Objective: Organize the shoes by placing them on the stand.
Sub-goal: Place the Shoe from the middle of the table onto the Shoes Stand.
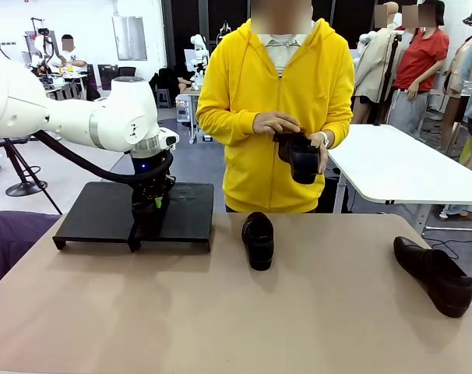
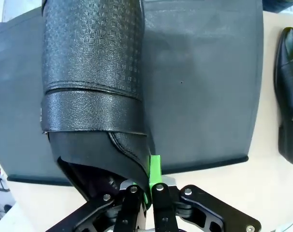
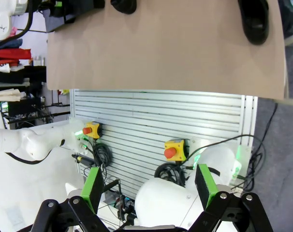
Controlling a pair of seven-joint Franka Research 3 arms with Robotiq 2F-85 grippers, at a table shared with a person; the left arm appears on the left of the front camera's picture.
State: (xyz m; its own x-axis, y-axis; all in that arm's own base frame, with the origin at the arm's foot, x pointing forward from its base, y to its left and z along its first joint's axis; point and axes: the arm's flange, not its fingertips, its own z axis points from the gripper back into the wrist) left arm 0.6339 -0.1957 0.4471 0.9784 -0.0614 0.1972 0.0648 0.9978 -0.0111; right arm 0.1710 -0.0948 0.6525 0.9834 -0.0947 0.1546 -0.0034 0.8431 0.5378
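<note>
My left gripper (image 1: pixel 153 204) reaches down over the black stand (image 1: pixel 88 214), near the middle where its two platforms meet. In the left wrist view the left gripper (image 2: pixel 149 187) is shut on the heel rim of a black textured shoe (image 2: pixel 93 72), which lies lengthwise on the stand (image 2: pixel 204 96). A second black shoe (image 1: pixel 258 240) sits on the table just right of the stand, and it appears again as the shoe (image 2: pixel 290 96) at the edge of the left wrist view. A third shoe (image 1: pixel 433 274) lies at the right. The person holds a fourth shoe (image 1: pixel 301 156) in both hands. My right gripper (image 3: pixel 149 186) is open and holds nothing.
The tan table (image 1: pixel 236 312) has free room in front and between the loose shoes. The person in a yellow hoodie (image 1: pixel 275 93) stands at the far edge. The right wrist view looks down on the table (image 3: pixel 166 48) and on the robot's base with red stop buttons (image 3: pixel 171 152).
</note>
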